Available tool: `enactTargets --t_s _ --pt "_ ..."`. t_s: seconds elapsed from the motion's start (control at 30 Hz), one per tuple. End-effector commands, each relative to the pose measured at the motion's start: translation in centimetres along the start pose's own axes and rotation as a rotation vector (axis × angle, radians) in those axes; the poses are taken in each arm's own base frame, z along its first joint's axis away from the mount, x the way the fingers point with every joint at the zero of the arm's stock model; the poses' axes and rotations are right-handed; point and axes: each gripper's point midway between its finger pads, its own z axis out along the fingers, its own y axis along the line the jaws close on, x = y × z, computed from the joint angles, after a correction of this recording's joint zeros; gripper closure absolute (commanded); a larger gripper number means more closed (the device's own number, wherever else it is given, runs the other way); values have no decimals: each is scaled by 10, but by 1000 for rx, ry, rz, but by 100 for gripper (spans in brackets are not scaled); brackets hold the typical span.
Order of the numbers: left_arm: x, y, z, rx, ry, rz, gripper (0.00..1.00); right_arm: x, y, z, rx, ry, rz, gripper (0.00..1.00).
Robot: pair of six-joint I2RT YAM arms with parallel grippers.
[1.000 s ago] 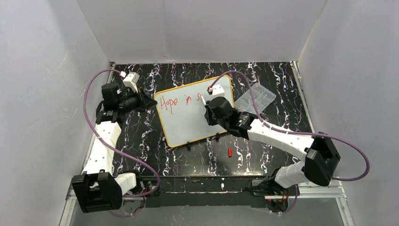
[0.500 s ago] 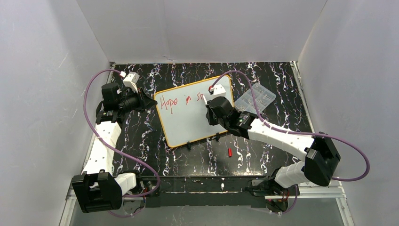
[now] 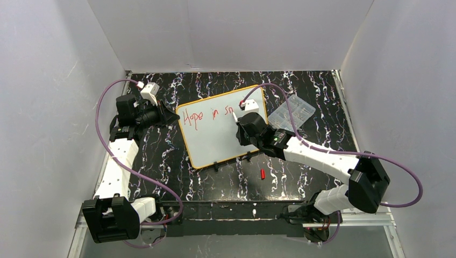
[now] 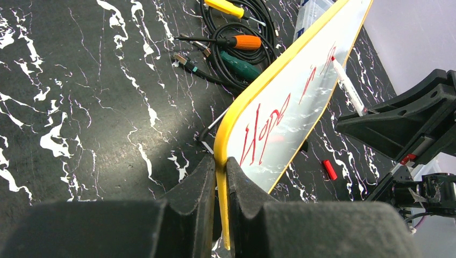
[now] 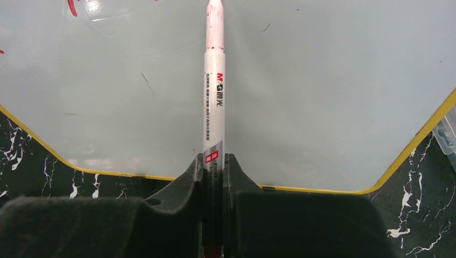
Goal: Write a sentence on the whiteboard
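Right tool [image 5: 214, 166] shifted rightward, marker [image 5: 214, 91] tip on whiteboard [image 5: 322, 97], sentence [image 4: 262, 133] just left.

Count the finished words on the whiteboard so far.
2. "Hope" sits near the left edge of the whiteboard, "in" just right of it. A third is begun by the marker; some strokes may be hidden.

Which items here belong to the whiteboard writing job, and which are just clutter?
In use:
- whiteboard, rim clamped in the left gripper
- red writing on it
- marker, held in the right gripper

Lying about:
- red cap
- clear plastic box
- orange-handled screwdriver
- coiled black cable
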Motion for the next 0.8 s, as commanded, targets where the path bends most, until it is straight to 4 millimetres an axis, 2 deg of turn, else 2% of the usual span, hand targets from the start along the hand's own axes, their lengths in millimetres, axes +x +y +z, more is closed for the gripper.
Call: enactTargets --t_s 0.0,0.13,0.33,0.77 --pt "-1 -13 -5 45 -10 27 100 -21 -2 -1 23 -50 11 99" --pt "-1 -13 -4 45 -9 28 100 -34 -1 -1 32 -77 -2 99" --pt "-1 -13 -4 47 -8 29 100 -42 -2 0 41 -90 -8 99" --pt "-1 -13 -4 48 -8 29 100 -31 -17 -2 81 -60 6 99"
